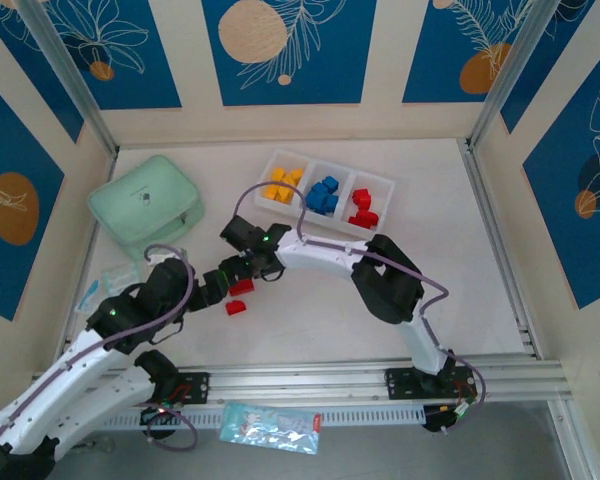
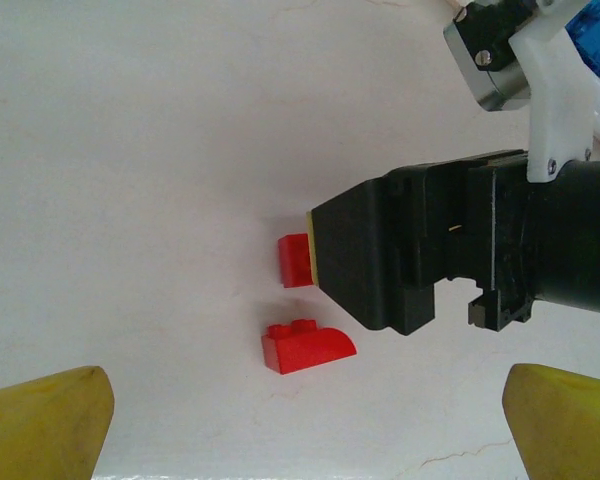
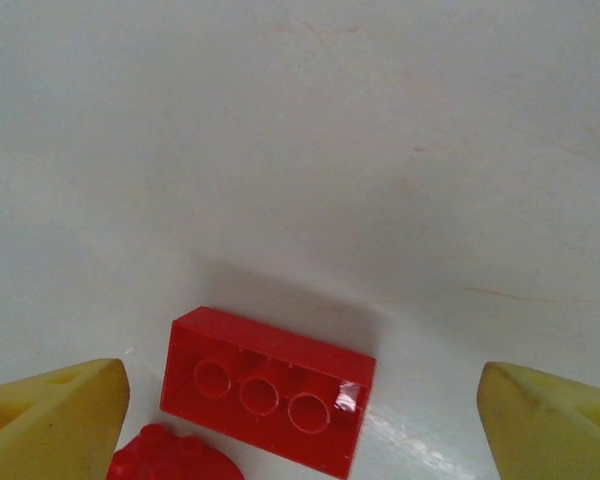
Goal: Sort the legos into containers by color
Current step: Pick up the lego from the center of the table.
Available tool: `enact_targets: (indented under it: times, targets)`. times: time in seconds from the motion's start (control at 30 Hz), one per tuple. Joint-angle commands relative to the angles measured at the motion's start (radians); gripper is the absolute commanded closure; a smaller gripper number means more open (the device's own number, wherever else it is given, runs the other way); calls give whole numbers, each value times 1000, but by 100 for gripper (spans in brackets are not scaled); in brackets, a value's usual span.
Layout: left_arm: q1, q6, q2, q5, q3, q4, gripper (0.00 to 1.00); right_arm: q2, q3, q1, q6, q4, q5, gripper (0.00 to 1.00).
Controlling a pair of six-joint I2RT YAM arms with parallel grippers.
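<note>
1. My left claw [image 2: 300, 425] stands wide apart and holds nothing. In my left wrist view its yellow fingertips [image 2: 40, 420] sit at 7 and 5 o'clock.
2. My right claw [image 3: 302, 420] is spread apart too, and empty. A red brick [image 3: 270, 390] lies on the table between its fingertips, at about 6 o'clock in my right wrist view. Three round hollows face the camera, and neither pad touches it.
3. A curved red brick [image 2: 308, 347] lies at 6 o'clock of that brick in my left wrist view, near it with a strip of bare table between.
4. In that same view my right claw's black body reaches in from 3 o'clock and covers the right part of the red brick.
5. From the top view, both loose bricks lie on the white table [image 1: 460, 300] at roughly 8 o'clock from its middle, where my two claws meet.
6. The tray [image 1: 332, 168] sits at 12 o'clock on the table. Yellow legos [image 1: 283, 185] fill the compartment at its 9 o'clock end, blue legos [image 1: 323, 195] the middle one, and red legos [image 1: 363, 210] the one at its 3 o'clock end.
7. A mint-green case [image 1: 145, 205] rests at 10 o'clock, well apart from the tray. A printed packet [image 1: 270, 427] lies at 6 o'clock, just below the rail by my bases.
</note>
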Motion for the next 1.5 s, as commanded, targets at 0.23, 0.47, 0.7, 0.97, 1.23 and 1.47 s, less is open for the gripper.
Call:
enact_targets:
  times: [0.23, 0.47, 0.7, 0.97, 1.23, 1.47]
  targets:
    - [11, -59, -55, -59, -33, -61, 1, 106, 115, 54, 53, -118, 69, 3]
    - [12, -58, -54, -58, -38, -48, 1, 133, 128, 59, 85, -176, 130, 4]
    - [13, -51, -39, -47, -41, -22, 1, 116, 117, 58, 76, -173, 152, 22]
    - [14, -38, -34, -44, -32, -15, 1, 99, 125, 58, 38, -160, 112, 38]
    - [14, 8, -15, -3, -21, 52, 1, -43, 26, 17, 18, -116, 107, 40]
    - [13, 81, 83, 76, 12, 174, 1, -217, -114, -75, 20, -95, 121, 40]
